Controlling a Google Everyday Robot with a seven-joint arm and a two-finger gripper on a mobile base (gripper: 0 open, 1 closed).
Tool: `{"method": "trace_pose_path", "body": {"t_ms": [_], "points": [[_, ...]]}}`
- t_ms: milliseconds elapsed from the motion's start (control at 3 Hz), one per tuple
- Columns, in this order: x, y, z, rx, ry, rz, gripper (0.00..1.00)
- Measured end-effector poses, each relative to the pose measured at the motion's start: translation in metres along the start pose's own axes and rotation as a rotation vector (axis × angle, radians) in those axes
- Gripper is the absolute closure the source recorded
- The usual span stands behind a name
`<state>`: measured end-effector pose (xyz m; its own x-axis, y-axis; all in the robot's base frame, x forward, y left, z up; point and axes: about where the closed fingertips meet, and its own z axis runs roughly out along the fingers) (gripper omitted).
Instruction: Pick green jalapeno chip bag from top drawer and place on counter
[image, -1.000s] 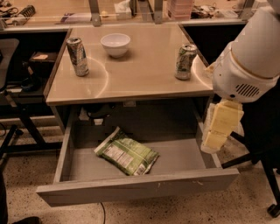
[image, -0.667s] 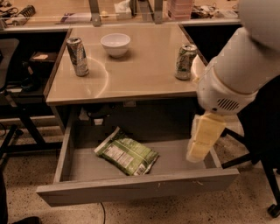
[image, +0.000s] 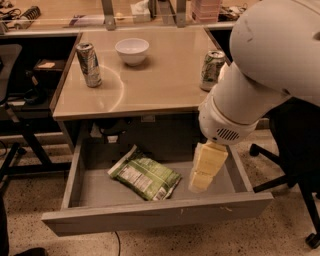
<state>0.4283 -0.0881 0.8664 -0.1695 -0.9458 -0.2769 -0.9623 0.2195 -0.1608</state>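
Gripper (image: 200, 181) hangs in your open drawer (image: 150, 216), beside the chip bag (image: 145, 175), positioned to grab; can't tell its opening.

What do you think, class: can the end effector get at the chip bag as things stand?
Probably yes. The drawer is open, the bag lies uncovered, and the end effector hangs beside it with nothing between.

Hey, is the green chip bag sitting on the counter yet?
No, the green jalapeno chip bag lies inside the open top drawer, with the gripper hanging in the drawer beside it, not touching.
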Motion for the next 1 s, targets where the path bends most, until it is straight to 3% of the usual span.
{"method": "trace_pose_path", "body": {"t_ms": [333, 1000], "points": [[-0.012, 0.006, 0.023, -0.012, -0.023, 0.027, 0.0], [-0.059, -0.011, 0.105, -0.072, -0.103, 0.124, 0.0]]}}
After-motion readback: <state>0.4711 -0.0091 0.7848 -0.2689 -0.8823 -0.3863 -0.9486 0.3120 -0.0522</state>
